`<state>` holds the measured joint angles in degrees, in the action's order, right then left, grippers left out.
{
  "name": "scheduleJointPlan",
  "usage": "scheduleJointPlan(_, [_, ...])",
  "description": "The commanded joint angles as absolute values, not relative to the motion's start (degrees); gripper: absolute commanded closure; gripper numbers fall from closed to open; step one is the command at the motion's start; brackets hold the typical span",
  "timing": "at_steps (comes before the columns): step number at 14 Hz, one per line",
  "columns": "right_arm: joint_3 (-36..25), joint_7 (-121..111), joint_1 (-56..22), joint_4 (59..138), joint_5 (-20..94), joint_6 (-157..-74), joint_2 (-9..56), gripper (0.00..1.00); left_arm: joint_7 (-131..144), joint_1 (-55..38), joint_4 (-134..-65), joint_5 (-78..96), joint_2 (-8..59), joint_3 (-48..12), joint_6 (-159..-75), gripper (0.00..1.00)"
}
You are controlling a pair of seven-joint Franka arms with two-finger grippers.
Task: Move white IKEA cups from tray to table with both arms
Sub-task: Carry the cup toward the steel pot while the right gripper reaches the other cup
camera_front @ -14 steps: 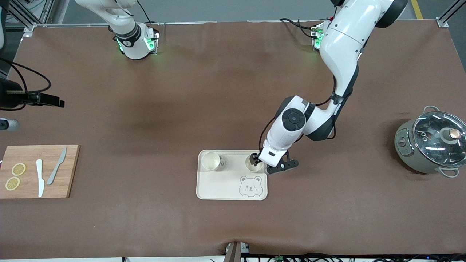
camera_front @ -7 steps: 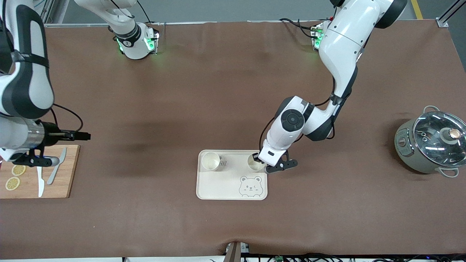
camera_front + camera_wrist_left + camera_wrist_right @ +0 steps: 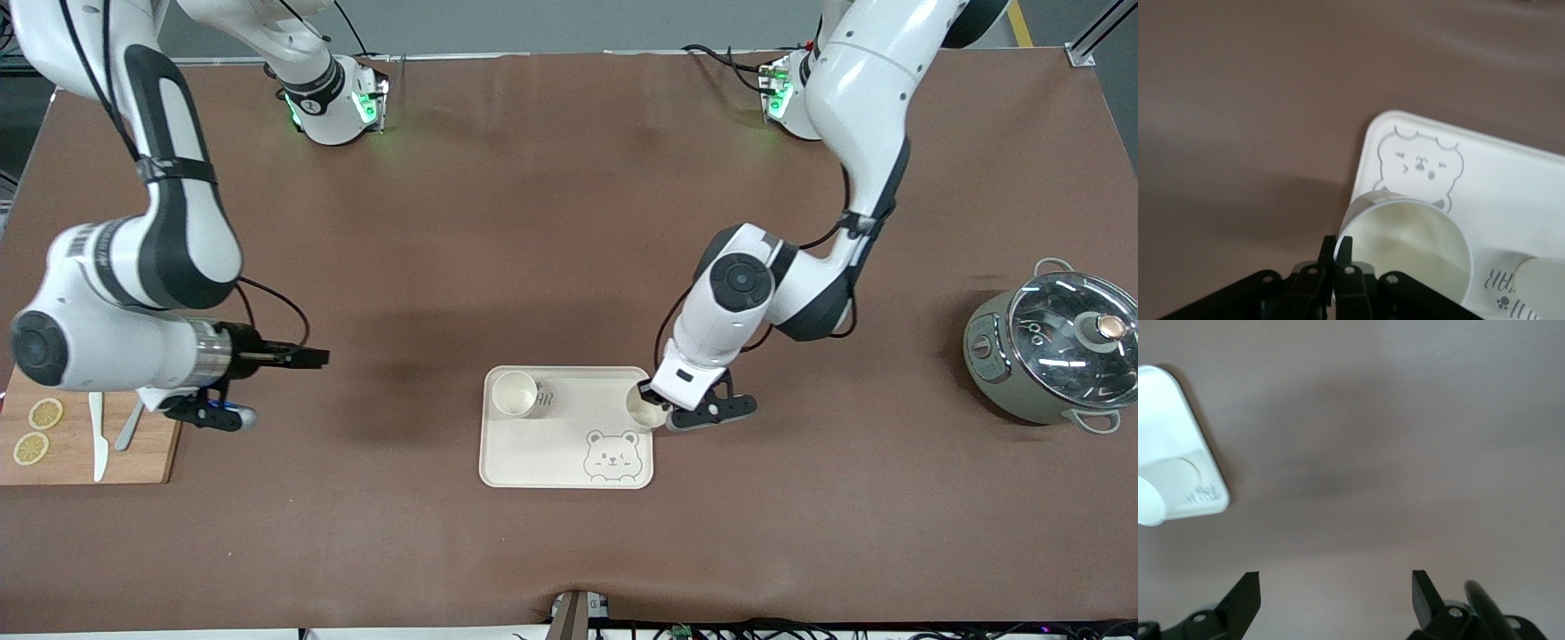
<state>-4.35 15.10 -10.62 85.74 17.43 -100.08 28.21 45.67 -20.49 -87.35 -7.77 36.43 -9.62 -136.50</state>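
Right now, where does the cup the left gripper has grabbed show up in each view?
Front view: held cup over the tray edge toward the left arm's end, pinched by the left gripper.
Left wrist view: held cup fills the foreground.
Right wrist view: not in it.
Shared landmark: the tray.

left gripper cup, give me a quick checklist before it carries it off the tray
1. Left gripper shut on the held cup, pinching its rim: ok.
2. Held cup upright: ok.
3. Held cup clear of the tray: cannot tell; it sits over the tray's edge toward the left arm's end.
4. Bare table beside that edge for set-down: ok.
5. Second cup apart from the held one, on the tray: ok.
6. Right gripper open, over the table well short of the tray: ok.
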Motion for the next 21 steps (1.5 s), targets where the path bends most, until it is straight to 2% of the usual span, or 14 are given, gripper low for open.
scheduleJointPlan(1, [-4.8,24.1,-16.0,84.4,19.2,-104.7,31.9,0.00,43.5,-17.6,-88.6,-9.1,30.5,-9.8,-131.0,1.00])
scheduleJointPlan(4, [-4.8,27.4,-18.4,84.3,21.5,-109.1,34.4,0.00,39.0,-11.6,-91.5,-8.4,26.6,-10.2,-125.6,1.00])
scheduleJointPlan(8, [-4.8,37.0,-22.7,84.1,27.4,-118.2,37.9,0.00,37.8,-6.6,-96.1,-8.4,25.3,-10.2,-125.6,1.00])
scheduleJointPlan(11, [-4.8,41.3,-27.1,83.9,27.2,-122.8,40.0,0.00,37.8,-4.1,-99.0,-8.4,25.3,-10.2,-125.6,1.00])
scheduleJointPlan(16, [-4.9,46.7,-30.3,83.5,27.0,-129.9,43.0,0.00,37.9,-0.2,-103.4,-8.3,23.9,-10.5,-126.4,1.00])
scheduleJointPlan(17, [-4.9,46.5,-30.4,83.5,27.1,-129.8,43.2,0.06,37.9,0.5,-103.8,-8.3,23.8,-10.5,-126.6,1.00])
scheduleJointPlan(18, [-4.8,46.6,-30.5,83.5,27.3,-129.8,43.2,0.41,37.9,1.0,-104.4,-8.3,23.9,-10.5,-127.0,1.00])
scheduleJointPlan(19, [-4.8,46.8,-30.5,83.5,27.4,-129.8,43.4,0.59,38.4,1.1,-104.8,-7.7,24.0,-10.5,-127.7,1.00])
scheduleJointPlan(20, [-4.8,46.8,-30.8,83.5,27.5,-129.8,44.0,0.70,38.3,1.2,-106.6,-7.0,23.9,-10.5,-128.6,1.00])
scheduleJointPlan(21, [-4.8,46.9,-31.3,83.5,27.4,-129.9,44.4,0.71,38.3,2.2,-108.5,-6.9,23.3,-10.5,-130.2,1.00])
